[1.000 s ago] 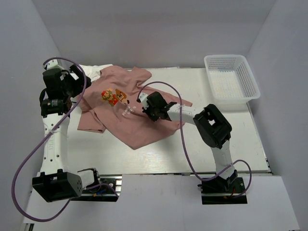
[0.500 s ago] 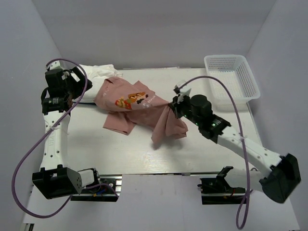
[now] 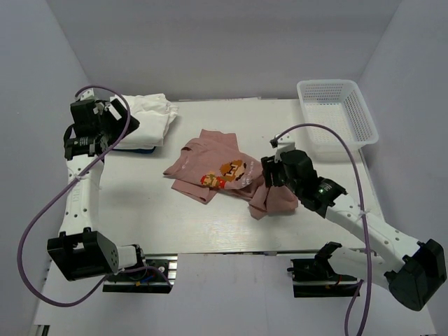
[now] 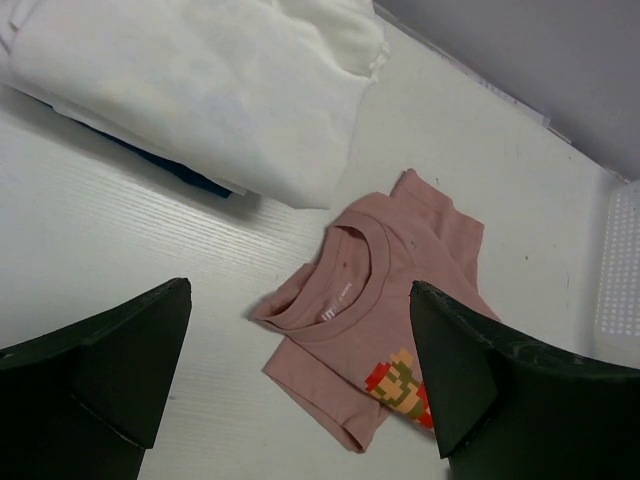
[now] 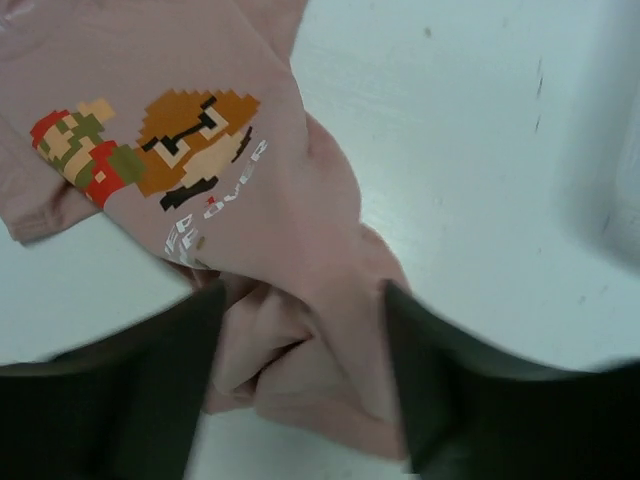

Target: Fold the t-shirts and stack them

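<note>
The right gripper (image 3: 268, 176) is raised over the right middle of the table (image 3: 175, 224). Its fingers are spread apart, though blurred, with a bunched fold of the pink t-shirt (image 3: 213, 161) between them; whether they touch it I cannot tell. The shirt lies crumpled and chest-up, its pixel print (image 3: 229, 173) showing. Farther back on the left, the left gripper (image 4: 300, 290) is held above the table, fingers wide apart with nothing between them, just beside the folded white t-shirts (image 3: 148, 115), which rest on something dark blue (image 4: 195, 178). A white basket (image 3: 329, 83) stands at the far right corner
</note>
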`<state>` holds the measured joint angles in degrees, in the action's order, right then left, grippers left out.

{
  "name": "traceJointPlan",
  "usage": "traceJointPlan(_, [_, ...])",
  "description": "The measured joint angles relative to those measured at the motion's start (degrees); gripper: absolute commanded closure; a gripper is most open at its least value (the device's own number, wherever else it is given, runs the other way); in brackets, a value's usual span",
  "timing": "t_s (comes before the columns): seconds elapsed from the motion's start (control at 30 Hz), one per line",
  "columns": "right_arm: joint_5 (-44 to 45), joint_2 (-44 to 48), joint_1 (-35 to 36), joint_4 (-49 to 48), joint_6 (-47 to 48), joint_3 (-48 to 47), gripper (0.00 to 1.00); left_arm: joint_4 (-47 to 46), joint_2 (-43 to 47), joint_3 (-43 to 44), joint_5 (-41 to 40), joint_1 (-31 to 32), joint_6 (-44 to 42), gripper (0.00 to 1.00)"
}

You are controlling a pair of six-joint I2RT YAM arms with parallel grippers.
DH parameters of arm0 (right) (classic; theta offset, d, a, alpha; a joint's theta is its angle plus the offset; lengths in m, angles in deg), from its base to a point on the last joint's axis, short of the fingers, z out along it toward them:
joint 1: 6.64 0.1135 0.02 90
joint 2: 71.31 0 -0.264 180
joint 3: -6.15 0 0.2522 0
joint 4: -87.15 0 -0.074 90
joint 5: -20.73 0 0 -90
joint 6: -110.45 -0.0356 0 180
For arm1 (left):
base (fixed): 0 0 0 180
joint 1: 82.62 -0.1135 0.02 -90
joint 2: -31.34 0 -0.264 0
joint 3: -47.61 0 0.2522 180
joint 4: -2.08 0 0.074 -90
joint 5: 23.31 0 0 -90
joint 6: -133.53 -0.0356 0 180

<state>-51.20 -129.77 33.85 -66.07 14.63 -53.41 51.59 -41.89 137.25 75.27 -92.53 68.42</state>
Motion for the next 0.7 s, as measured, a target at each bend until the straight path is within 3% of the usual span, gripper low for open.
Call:
traceJointPlan(0.03, [0.79,-0.42,-0.09,0.98,-0.48,0.11,0.10,0.04,-0.13,-0.13,0.66,0.00,-0.04,0.00])
traceJointPlan(0.23, [3.04,-5.29,-0.90,4.98,-3.21,-1.33,0.10,0.74,-0.22,-4.11,5.92,0.20,-0.98,0.00])
traceJointPlan(0.53, [10.54,-6.21,-3.67,16.83,-13.97,-2.78,0.10,1.62,3.67,-31.34,15.69,4.98,1.18,0.05])
traceJointPlan(0.7, [13.73,-11.19,-9.68,23.28,-19.61,-4.22,0.10,2.43,3.69,-35.52,16.68,9.51,2.58,0.05])
